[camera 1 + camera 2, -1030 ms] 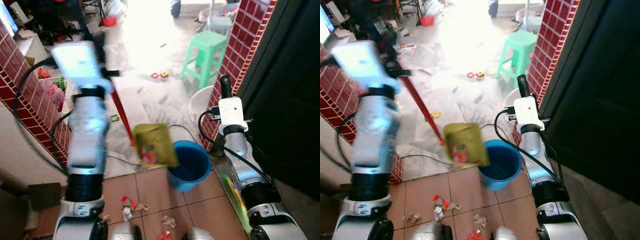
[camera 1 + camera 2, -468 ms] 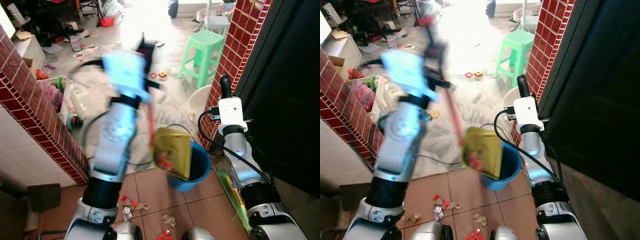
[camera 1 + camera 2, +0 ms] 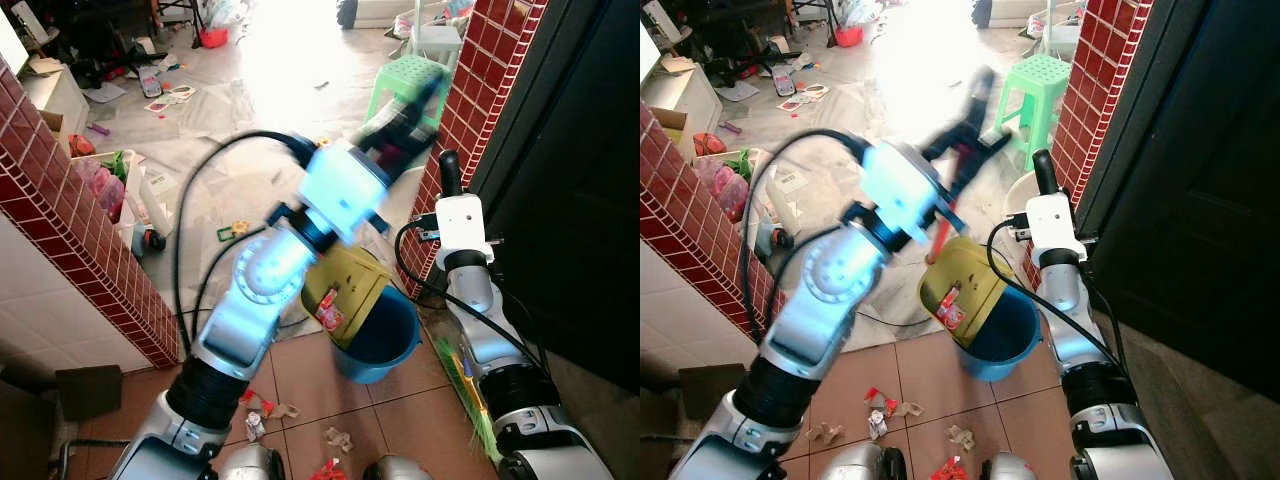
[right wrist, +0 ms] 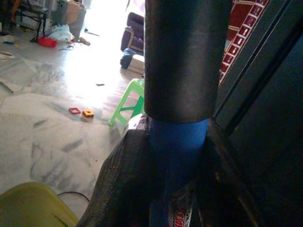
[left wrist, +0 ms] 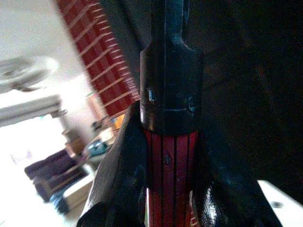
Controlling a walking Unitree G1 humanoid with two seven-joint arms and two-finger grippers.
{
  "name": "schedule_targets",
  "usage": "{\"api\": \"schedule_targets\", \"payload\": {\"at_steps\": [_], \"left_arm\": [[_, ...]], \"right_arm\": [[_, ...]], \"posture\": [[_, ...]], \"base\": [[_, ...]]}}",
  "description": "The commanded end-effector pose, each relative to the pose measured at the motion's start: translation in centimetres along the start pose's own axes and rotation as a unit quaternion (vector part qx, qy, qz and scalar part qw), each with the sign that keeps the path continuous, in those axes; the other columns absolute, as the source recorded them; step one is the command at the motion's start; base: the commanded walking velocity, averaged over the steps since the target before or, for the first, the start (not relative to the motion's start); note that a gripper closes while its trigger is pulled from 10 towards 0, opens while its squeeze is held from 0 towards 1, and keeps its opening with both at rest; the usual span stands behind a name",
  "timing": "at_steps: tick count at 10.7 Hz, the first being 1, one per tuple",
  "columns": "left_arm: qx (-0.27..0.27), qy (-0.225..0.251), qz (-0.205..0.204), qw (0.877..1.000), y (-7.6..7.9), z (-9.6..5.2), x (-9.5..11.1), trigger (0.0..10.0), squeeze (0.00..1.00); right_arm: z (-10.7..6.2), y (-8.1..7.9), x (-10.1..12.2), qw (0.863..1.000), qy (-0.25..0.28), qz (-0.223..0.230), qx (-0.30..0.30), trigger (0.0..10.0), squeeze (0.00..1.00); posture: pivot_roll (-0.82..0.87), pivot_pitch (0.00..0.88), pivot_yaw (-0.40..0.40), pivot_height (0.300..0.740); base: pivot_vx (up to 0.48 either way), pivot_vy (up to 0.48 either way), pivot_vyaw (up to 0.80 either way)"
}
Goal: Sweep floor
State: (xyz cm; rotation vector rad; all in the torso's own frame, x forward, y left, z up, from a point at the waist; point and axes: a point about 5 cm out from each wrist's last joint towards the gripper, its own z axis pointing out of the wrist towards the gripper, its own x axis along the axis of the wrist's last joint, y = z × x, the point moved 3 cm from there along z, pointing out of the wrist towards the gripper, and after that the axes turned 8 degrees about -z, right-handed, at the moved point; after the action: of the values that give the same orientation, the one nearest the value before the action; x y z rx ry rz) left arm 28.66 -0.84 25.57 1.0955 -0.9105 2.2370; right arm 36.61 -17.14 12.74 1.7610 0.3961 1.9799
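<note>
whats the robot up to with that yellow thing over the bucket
The robot is emptying a yellow dustpan, tipped over a blue bucket by the red brick pillar. Its left claw is shut on the dustpan's red handle, arm swung across. The right claw grips a blue broom handle, held upright beside the dark door. Scraps of litter lie on the brown tiles near the robot's feet, not yet swept up.

floor: terracotta tiles (image 3: 300,375) near, pale marble (image 3: 260,110) far, glare-washed | walls: red brick-tile pillars left (image 3: 60,190) and right (image 3: 480,90) | right: dark door (image 3: 580,170) | furniture: green plastic stool (image 3: 1038,85) far right | clutter along far-left edge
</note>
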Motion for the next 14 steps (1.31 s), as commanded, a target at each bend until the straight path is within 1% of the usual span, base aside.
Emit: {"api": "schedule_targets", "payload": {"at_steps": [1, 2, 3, 4, 5, 6, 7, 8, 9, 10, 11, 12, 13, 14], "left_arm": [[-0.067, 0.034, 0.071, 0.995, 1.2, 0.4, 2.1, 10.0, 0.0], [-0.098, 0.017, 0.059, 0.993, 2.1, 0.4, 1.8, 10.0, 0.0], [-0.109, -0.003, 0.024, 0.994, 2.6, 0.3, 1.3, 10.0, 0.0], [-0.102, 0.005, 0.025, 0.994, 2.5, 0.4, 1.5, 10.0, 0.0], [-0.066, 0.014, -0.002, 0.998, 1.7, 0.7, 1.8, 10.0, 0.0], [-0.078, -0.002, -0.045, 0.996, 2.1, 0.6, 1.4, 10.0, 0.0], [-0.095, -0.031, -0.09, 0.991, 2.6, 0.6, 1.0, 10.0, 0.0], [-0.131, -0.059, -0.06, 0.988, 3.4, 0.4, 0.5, 10.0, 0.0], [-0.15, -0.047, -0.044, 0.987, 3.6, 0.7, 1.4, 10.0, 0.0], [-0.126, -0.03, -0.042, 0.991, 3.0, 1.0, 1.9, 10.0, 0.0], [-0.093, -0.016, -0.02, 0.995, 1.7, 1.3, 2.4, 10.0, 0.0], [-0.036, 0.016, -0.015, 0.999, -0.2, 1.7, 3.8, 10.0, 0.0], [0.017, 0.047, -0.011, 0.999, -2.1, 1.9, 5.1, 10.0, 0.0], [0.087, 0.081, 0.003, 0.993, -4.7, 1.8, 6.8, 10.0, 0.0]], "right_arm": [[0.6, 0.5, 1.8, 0.999, 0.037, -0.007, -0.004, 10.0, 0.0], [0.7, 0.4, 1.8, 0.999, 0.038, -0.008, -0.004, 10.0, 0.0], [0.7, 0.3, 1.9, 0.999, 0.038, -0.007, -0.003, 10.0, 0.0], [0.8, 0.2, 2.0, 0.999, 0.039, -0.006, -0.002, 10.0, 0.0], [0.7, 0.2, 1.9, 0.999, 0.038, -0.006, -0.001, 10.0, 0.0], [0.6, 0.2, 1.7, 0.999, 0.036, -0.006, -0.001, 10.0, 0.0], [0.5, 0.2, 1.6, 0.999, 0.034, -0.007, 0.0, 10.0, 0.0], [0.6, 0.3, 1.5, 0.999, 0.033, -0.007, 0.0, 10.0, 0.0], [0.7, 0.3, 1.4, 0.999, 0.031, -0.007, 0.0, 10.0, 0.0], [0.7, 0.2, 1.4, 1.0, 0.03, -0.007, 0.001, 10.0, 0.0], [0.8, 0.1, 1.5, 1.0, 0.03, -0.007, 0.001, 10.0, 0.0], [0.8, 0.1, 1.4, 1.0, 0.029, -0.007, 0.001, 10.0, 0.0], [0.9, 0.1, 1.3, 1.0, 0.028, -0.007, 0.002, 10.0, 0.0], [0.9, 0.1, 1.3, 1.0, 0.027, -0.007, 0.002, 10.0, 0.0]], "posture": [[-0.09, 0.018, 0.035, 0.74], [-0.09, 0.017, 0.029, 0.74], [-0.09, 0.015, 0.028, 0.74], [-0.09, 0.014, 0.028, 0.74], [-0.09, 0.014, 0.028, 0.74], [-0.09, 0.013, 0.027, 0.74], [-0.09, 0.013, 0.026, 0.74], [-0.1, 0.013, 0.025, 0.74], [-0.09, 0.014, 0.023, 0.74], [-0.09, 0.012, 0.022, 0.74], [-0.09, 0.011, 0.022, 0.74], [-0.09, 0.009, 0.021, 0.74], [-0.09, 0.006, 0.021, 0.74], [-0.09, 0.004, 0.021, 0.74]], "base": [[0.0, 0.0, 0.0], [0.0, 0.0, 0.0], [0.0, 0.0, 0.0], [0.0, 0.0, 0.0], [0.0, 0.0, 0.0], [0.0, 0.0, 0.0], [0.0, 0.0, 0.0], [0.0, 0.0, 0.0], [0.0, 0.0, 0.0], [0.0, 0.0, 0.0], [0.0, 0.0, 0.0], [0.0, 0.0, 0.0], [0.0, 0.0, 0.0], [0.0, 0.0, 0.0]]}}
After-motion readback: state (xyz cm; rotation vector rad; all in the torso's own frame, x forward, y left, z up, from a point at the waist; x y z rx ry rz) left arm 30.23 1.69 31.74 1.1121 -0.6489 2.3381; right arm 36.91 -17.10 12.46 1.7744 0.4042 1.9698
